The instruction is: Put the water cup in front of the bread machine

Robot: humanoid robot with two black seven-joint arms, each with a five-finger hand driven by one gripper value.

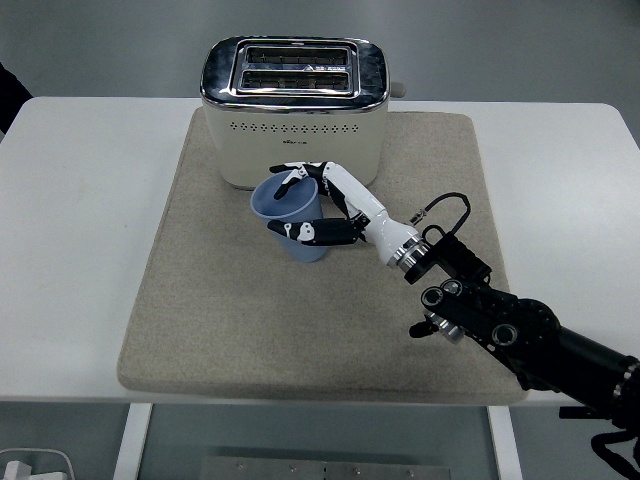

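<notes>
I have the right hand (pixel 322 205) wrapped around the blue cup (pixel 292 215), fingers curled round its side wall, with one fingertip hooked over the rim at the top and the thumb pressing lower on the near side. That pinch from both sides is why the cup stays in my grip, tilted with its mouth leaning to the left. The cup sits on the beige mat (pixel 200 330), just beside the front face of the toaster (pixel 294 110), at about six o'clock from it, so it is already roughly where the task wants it. I cannot tell whether its base rests on the mat or hangs slightly above it. The arm comes in from four o'clock, keeping the wrist clear of the toaster. My left arm is out of sight. The mat lies centred on the white table (pixel 80 200). I judge the next step is to confirm contact, then loosen the fingers without tipping the cup toward the toaster.
</notes>
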